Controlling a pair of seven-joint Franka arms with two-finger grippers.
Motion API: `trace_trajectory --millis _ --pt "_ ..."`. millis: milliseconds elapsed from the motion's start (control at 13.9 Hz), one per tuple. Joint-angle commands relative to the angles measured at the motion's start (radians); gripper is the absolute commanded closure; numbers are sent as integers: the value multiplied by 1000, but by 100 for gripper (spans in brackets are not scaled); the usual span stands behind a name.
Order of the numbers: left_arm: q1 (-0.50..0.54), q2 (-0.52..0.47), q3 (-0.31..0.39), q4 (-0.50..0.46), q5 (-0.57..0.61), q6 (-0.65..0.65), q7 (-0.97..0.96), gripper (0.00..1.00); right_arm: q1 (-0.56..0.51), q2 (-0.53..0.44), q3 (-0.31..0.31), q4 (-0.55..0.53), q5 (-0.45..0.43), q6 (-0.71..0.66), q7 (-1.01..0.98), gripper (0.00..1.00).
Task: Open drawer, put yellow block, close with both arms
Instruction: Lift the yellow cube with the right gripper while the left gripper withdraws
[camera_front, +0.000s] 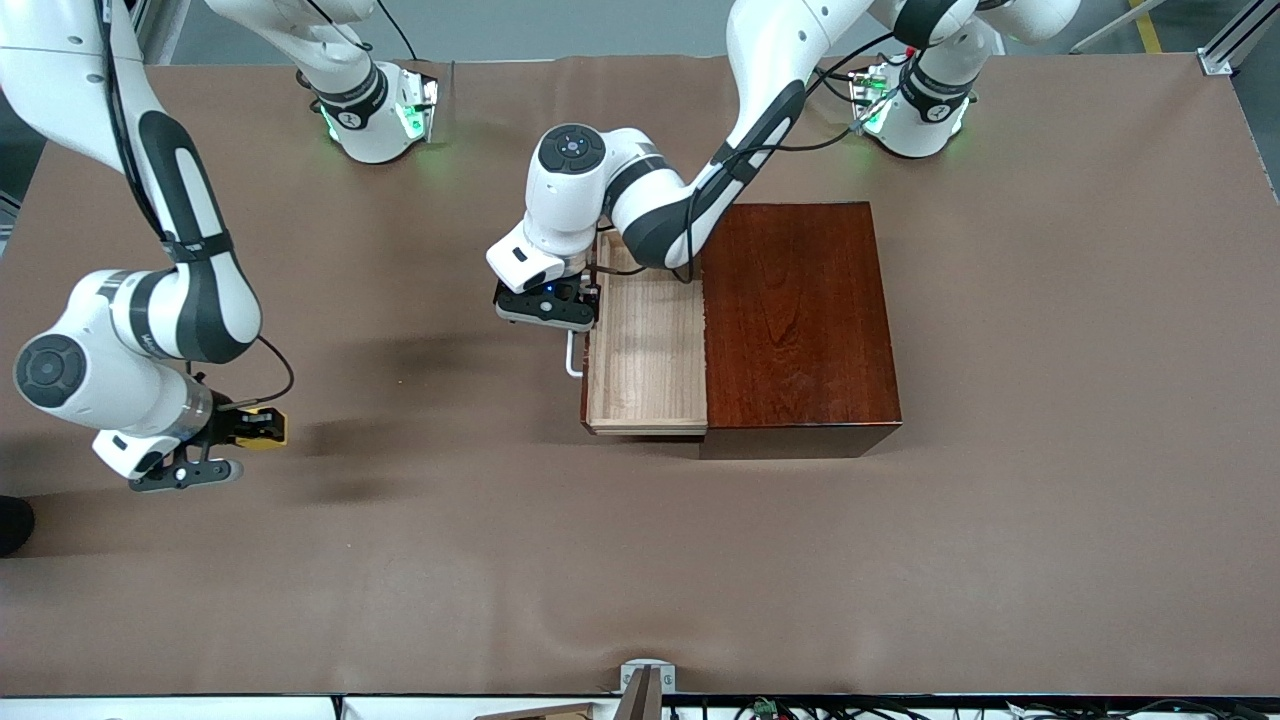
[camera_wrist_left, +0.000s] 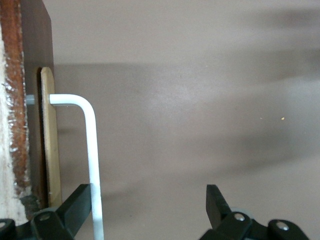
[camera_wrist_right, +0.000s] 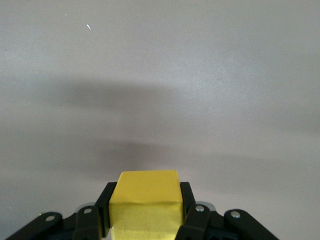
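Note:
The drawer (camera_front: 645, 350) is pulled out of the dark reddish-brown box (camera_front: 795, 320), and its pale-wood tray looks empty. My left gripper (camera_front: 560, 305) is at the white handle (camera_front: 572, 362). In the left wrist view the left gripper (camera_wrist_left: 148, 195) is open, and the handle bar (camera_wrist_left: 90, 140) runs between the fingers, close against one finger (camera_wrist_left: 80, 200). My right gripper (camera_front: 262, 428) is shut on the yellow block (camera_front: 268, 437) and holds it well above the bare table at the right arm's end. The right wrist view shows the block (camera_wrist_right: 146, 202) clamped between both fingers.
The brown table cover (camera_front: 640, 560) stretches around the box. Open table lies between the held block and the drawer. The left arm's forearm (camera_front: 690, 200) crosses over the back corner of the open tray.

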Motion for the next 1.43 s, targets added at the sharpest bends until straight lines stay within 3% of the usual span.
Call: trace_trajectory --millis 0,430,717,860,1075,1362 --pt "10 -18 -1 32 -14 -60 -16 0 -14 -19 17 67 8 -103 -45 100" --pt "124 -275 2 28 -19 -396 -13 0 57 -41 23 213 11 -309 -33 100" --pt "333 -462 -6 10 -51 -713 42 0 131 -81 22 213 73 -337 -10 100" --pt "470 -534 -9 -11 -75 -852 250 0 165 -95 23 213 97 -355 -4 100" --pt "633 -648 -9 -115 -77 -874 441 0 251 -107 51 216 126 -347 -21 100" --pt "797 -687 -9 -194 -94 -855 467 0 288 -104 166 251 121 -343 -89 100"
